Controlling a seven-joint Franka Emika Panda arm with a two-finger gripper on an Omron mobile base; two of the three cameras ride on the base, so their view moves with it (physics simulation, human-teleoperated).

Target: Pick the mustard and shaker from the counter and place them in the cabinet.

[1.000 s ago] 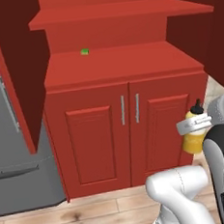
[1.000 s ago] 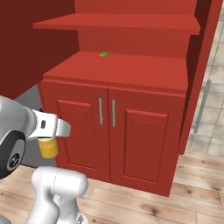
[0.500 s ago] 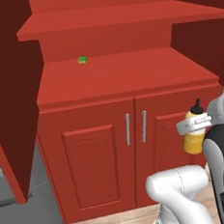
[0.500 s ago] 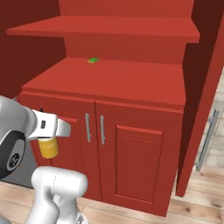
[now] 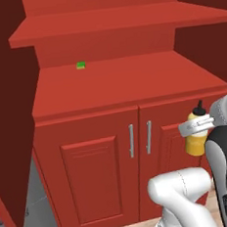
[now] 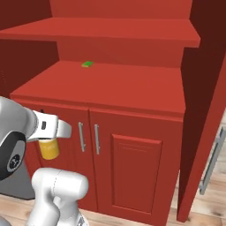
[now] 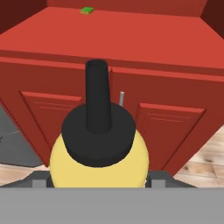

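Gripper (image 5: 199, 125) with mustard (image 5: 197, 141) before cabinet (image 5: 117, 85)

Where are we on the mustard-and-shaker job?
Done: the mustard is picked up, and the robot faces the open cabinet.
In hand: the gripper is shut on the mustard, held low before the lower doors.
Left: set it on a shelf; only a small green block lies there. Then fetch the shaker.

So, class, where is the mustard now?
The mustard is held in the hand, at the left base view's right edge, before the cabinet's lower doors.
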